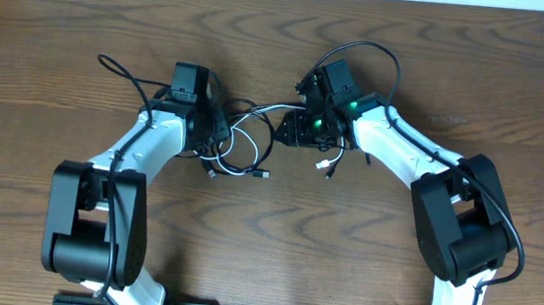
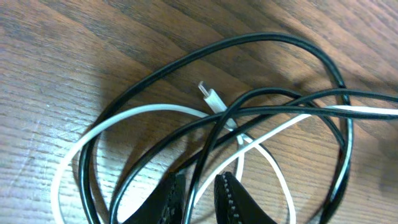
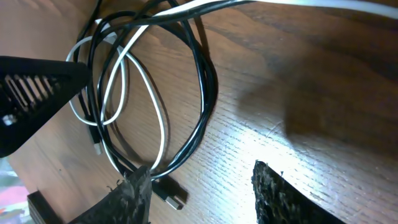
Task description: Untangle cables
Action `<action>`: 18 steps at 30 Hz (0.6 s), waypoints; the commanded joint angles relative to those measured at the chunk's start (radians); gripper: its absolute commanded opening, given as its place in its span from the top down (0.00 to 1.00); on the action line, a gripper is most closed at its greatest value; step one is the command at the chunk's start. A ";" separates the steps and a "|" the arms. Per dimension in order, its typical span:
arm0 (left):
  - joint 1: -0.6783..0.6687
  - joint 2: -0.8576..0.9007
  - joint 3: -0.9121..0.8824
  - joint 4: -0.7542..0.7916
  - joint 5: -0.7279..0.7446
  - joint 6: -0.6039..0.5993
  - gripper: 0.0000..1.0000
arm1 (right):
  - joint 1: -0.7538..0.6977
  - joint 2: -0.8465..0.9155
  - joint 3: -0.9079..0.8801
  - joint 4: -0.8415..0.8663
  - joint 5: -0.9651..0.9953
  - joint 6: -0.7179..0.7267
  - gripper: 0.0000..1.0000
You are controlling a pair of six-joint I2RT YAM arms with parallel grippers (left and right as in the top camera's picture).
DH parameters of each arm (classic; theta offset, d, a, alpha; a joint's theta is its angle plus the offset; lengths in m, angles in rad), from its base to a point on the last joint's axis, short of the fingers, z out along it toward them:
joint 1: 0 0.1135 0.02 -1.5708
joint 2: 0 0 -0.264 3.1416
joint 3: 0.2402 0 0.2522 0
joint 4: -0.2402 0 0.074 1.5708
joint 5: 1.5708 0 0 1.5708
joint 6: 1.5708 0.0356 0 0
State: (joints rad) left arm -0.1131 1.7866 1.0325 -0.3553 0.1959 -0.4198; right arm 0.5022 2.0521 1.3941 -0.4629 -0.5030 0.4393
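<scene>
The left gripper (image 2: 200,199) is nearly pressed together, with a black cable (image 2: 198,183) between its fingertips. Just beyond it the cables (image 1: 241,145) lie in a loose tangle of overlapping loops on the wooden desk (image 1: 265,231). A white cable (image 2: 143,111) threads through the two black ones, and its small plug (image 2: 210,96) points up from the middle of the loops. The right gripper (image 3: 200,173) hangs with its jaws spread wide, nothing between them. Its left fingertip overlaps the tangle's near edge, but whether it touches is unclear. Overhead, the tangle lies between the two arms, near the desk's centre, with cable stretching towards the right gripper.
</scene>
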 commanded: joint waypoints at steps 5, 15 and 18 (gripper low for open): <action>0.000 0.099 0.012 0.029 -0.021 -0.039 0.78 | 0.005 -0.021 0.005 -0.001 0.032 -0.023 0.51; 0.024 0.023 0.015 0.035 0.144 -0.009 0.92 | 0.005 -0.021 0.005 0.000 0.045 -0.030 0.52; 0.043 -0.028 0.015 0.030 0.165 0.011 0.92 | 0.002 -0.021 0.005 0.007 0.045 -0.030 0.53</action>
State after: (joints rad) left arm -0.0933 1.8328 1.0424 -0.3191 0.3073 -0.4374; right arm 0.5022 2.0521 1.3941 -0.4618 -0.4694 0.4309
